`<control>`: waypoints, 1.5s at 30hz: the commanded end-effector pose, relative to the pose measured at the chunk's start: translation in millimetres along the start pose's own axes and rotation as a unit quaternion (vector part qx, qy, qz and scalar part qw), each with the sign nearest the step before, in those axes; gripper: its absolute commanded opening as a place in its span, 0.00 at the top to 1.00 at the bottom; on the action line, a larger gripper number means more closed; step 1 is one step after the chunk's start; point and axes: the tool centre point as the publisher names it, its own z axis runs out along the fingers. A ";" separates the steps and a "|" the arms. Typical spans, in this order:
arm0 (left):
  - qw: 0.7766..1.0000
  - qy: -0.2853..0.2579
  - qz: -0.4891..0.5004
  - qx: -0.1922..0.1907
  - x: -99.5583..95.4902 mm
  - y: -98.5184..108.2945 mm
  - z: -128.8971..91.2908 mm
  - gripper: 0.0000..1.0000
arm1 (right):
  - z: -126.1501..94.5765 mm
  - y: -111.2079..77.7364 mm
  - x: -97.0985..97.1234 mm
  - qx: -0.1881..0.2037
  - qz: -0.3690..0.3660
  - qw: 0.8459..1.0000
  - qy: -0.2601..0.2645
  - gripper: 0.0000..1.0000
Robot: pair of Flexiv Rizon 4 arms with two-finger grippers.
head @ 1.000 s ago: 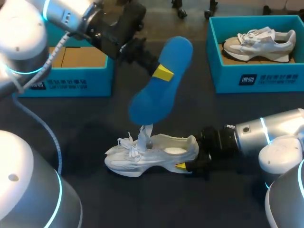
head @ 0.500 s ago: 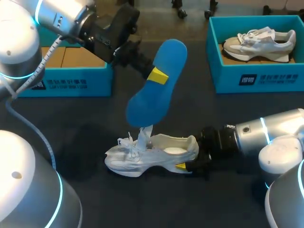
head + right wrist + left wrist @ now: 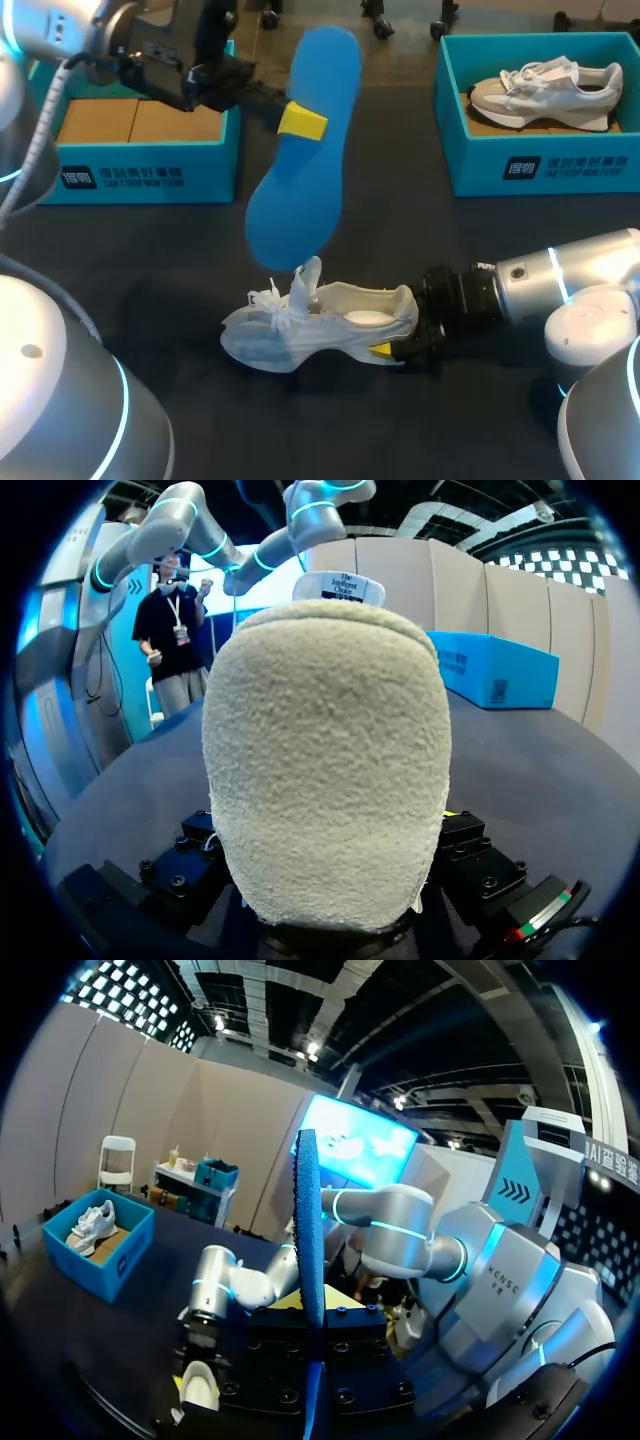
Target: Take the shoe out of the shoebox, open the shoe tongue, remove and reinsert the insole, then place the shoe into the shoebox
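Note:
A white shoe (image 3: 320, 322) stands upright on the dark table, its tongue lifted and its opening bare. My right gripper (image 3: 397, 347) holds its heel from the right, one yellow tip against the near side. That fuzzy heel (image 3: 325, 760) fills the right wrist view and hides the fingertips. Above the shoe, a blue insole (image 3: 300, 160) hangs in the air, its lower end just over the tongue. My left gripper (image 3: 300, 122) is shut on the insole's middle. The left wrist view shows the insole (image 3: 308, 1220) edge-on, clamped in that gripper (image 3: 312, 1312).
A teal shoebox (image 3: 150, 165) with a cardboard bottom stands at the back left. Another teal shoebox (image 3: 540, 165) at the back right holds a second shoe (image 3: 545, 88). Bare dark table lies in front of and left of the white shoe.
My left arm has drawn back to the left and the insole has swung more upright, its top end higher and further left. The shoe and right arm have kept still.

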 end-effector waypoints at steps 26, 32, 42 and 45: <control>0.997 -0.024 -0.025 0.070 47.9 -24.9 -29.4 1.00 | 1.3 -3.2 0.7 0.004 0.001 1.000 0.000 1.00; 0.992 -0.047 -0.012 0.112 57.4 -24.2 -33.4 1.00 | 1.3 -3.2 0.7 0.004 0.001 1.000 0.000 1.00; 0.992 -0.056 -0.016 0.110 55.3 -16.3 -33.3 1.00 | 1.3 -3.2 0.7 0.004 0.001 1.000 0.000 1.00; 0.992 -0.050 -0.016 0.112 53.9 -15.6 -33.2 1.00 | 1.3 -3.2 0.7 0.004 0.001 1.000 0.000 1.00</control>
